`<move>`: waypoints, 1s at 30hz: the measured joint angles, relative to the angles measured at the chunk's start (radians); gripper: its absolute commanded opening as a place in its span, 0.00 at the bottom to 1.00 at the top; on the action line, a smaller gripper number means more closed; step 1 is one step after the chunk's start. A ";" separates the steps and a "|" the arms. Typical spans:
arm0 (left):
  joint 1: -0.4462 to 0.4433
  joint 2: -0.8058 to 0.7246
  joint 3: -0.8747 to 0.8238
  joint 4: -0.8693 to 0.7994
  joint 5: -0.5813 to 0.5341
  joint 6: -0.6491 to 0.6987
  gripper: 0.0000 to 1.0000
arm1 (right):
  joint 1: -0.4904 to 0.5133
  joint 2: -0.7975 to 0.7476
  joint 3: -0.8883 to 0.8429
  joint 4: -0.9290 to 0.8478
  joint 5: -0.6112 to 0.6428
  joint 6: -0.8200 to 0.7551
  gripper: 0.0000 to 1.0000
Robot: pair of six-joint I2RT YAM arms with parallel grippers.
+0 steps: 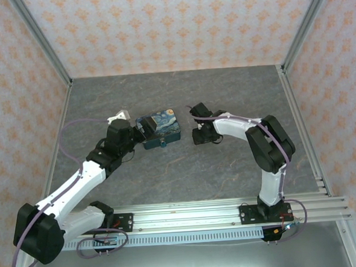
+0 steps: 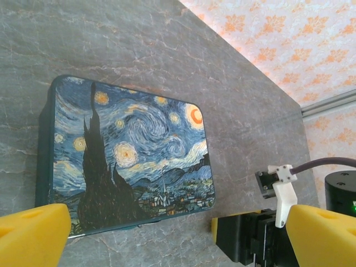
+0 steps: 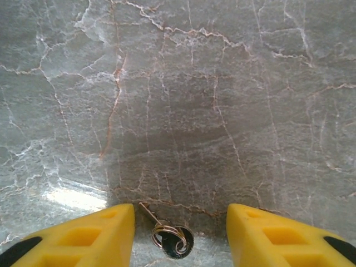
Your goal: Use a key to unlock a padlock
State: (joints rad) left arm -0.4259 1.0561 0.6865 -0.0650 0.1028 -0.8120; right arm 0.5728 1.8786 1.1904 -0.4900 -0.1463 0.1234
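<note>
Right gripper (image 3: pixel 179 222), spread, is straddling the small ringed metal key (image 3: pixel 171 240) at bottom centre; lower squarely before pinching.

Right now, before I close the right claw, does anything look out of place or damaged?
Nothing stands out. The key lies flat on the table between the fingers of the open right claw. The tin box sits flat, lid shut, slightly turned to the table edge, ahead of the open left claw. No spills or damage visible.
</note>
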 measured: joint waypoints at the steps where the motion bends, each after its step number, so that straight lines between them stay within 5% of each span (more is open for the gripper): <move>1: 0.000 -0.004 0.000 -0.001 -0.004 0.001 1.00 | 0.002 0.000 0.000 -0.002 0.005 0.000 0.45; 23: 0.000 -0.022 0.000 -0.040 -0.016 0.001 1.00 | 0.007 -0.071 -0.100 0.029 0.035 0.050 0.34; 30: 0.000 -0.022 0.000 -0.045 -0.016 0.001 1.00 | 0.007 -0.087 -0.121 0.031 0.035 0.061 0.18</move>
State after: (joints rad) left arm -0.4259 1.0340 0.6868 -0.1097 0.0868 -0.8108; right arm 0.5800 1.7916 1.0698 -0.4595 -0.1108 0.1848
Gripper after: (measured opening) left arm 0.998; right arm 0.225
